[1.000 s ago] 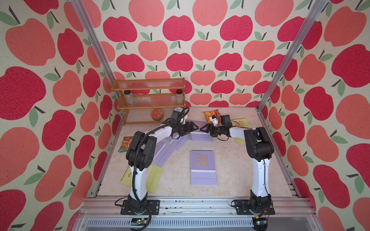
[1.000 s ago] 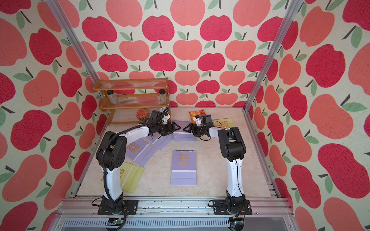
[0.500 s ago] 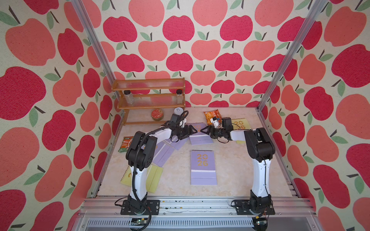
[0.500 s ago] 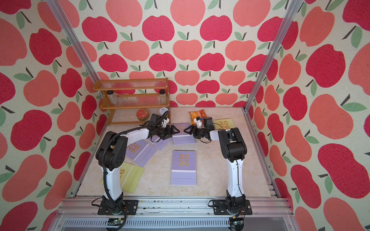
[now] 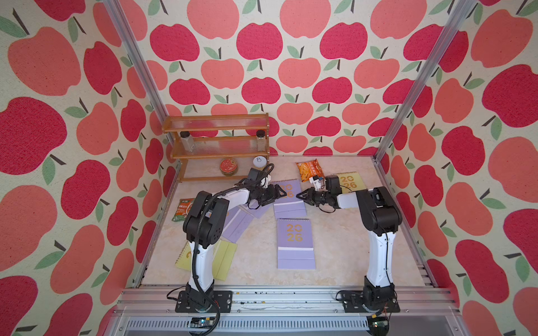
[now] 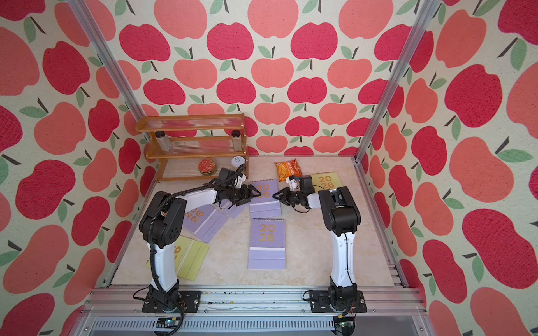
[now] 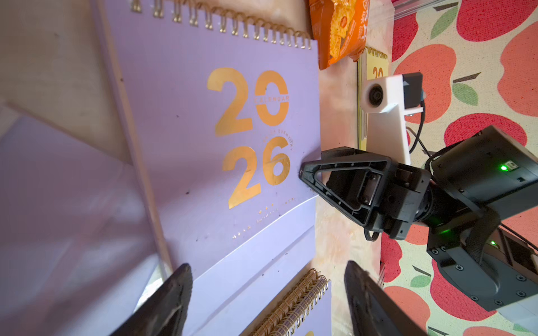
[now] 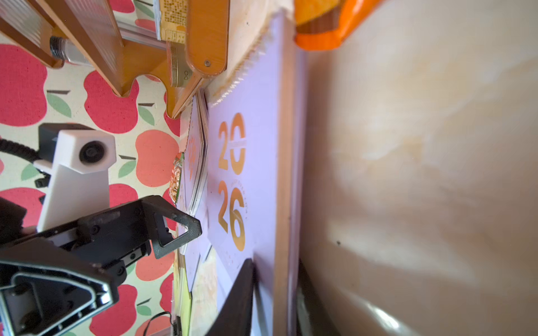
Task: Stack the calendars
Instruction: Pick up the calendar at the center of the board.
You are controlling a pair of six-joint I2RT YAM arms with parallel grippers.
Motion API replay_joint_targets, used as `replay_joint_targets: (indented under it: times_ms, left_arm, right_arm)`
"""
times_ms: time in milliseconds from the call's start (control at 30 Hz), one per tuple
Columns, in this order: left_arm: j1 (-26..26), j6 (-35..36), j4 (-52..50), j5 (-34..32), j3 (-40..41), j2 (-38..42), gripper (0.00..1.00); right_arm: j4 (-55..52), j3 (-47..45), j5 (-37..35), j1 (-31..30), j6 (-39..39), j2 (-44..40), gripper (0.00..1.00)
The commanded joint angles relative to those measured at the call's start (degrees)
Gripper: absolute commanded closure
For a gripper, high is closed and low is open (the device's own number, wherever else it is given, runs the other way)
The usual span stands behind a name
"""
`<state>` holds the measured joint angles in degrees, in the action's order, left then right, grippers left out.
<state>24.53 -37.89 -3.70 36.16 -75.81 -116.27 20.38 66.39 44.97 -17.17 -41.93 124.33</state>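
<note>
My right gripper (image 5: 299, 195) has just pinched shut on the edge of the purple calendar (image 5: 290, 209) near the back edge of the table (image 5: 337, 250), my left gripper (image 5: 281, 192) waits wide open and empty beside it, so I think it can now be lifted to stack.

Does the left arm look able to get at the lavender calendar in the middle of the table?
Probably yes: the left gripper is open and empty, the middle lavender calendar lies flat, uncovered, and the right gripper, shut on the far lavender calendar, is not between them.
</note>
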Motion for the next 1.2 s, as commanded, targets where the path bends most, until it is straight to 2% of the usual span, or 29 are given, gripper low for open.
replay_joint_targets:
  times_ms: [0,67,267,500,767,867,1000,1167]
  left_arm:
    - [-0.3,0.3,0.7,0.8,0.8,-0.3,0.2]
    - [-0.4,0.3,0.5,0.8,0.8,0.0,0.2]
    - [-2.2,1.0,-1.0,1.8,-0.4,3.4,0.2]
    - [-7.8,0.5,0.7,6.4,1.9,14.2,0.19]
    - [-11.2,2.1,0.6,7.9,8.3,27.5,0.16]
    - [-13.2,-2.4,8.1,9.7,13.9,30.0,0.18]
    - [-14.7,-13.6,28.2,15.1,21.9,29.6,0.19]
    - [-13.5,-18.5,37.0,15.9,24.4,27.7,0.15]
  right_arm:
    - [-3.2,-1.3,-2.8,0.0,0.6,-0.3,0.9]
    - [-2.8,-1.3,-2.7,0.2,0.7,-0.8,1.0]
    - [-2.8,-1.9,-1.3,1.5,0.6,-5.2,1.0]
    - [-13.5,1.5,-1.7,2.0,6.2,-14.2,1.0]
    - [-25.2,5.0,-2.3,2.3,11.1,-25.7,1.0]
    - [-25.9,4.6,-0.3,2.3,10.5,-29.4,1.0]
    - [-22.8,2.5,4.3,2.4,6.7,-33.6,1.0]
    - [-17.0,0.5,9.6,2.5,0.0,-36.5,1.0]
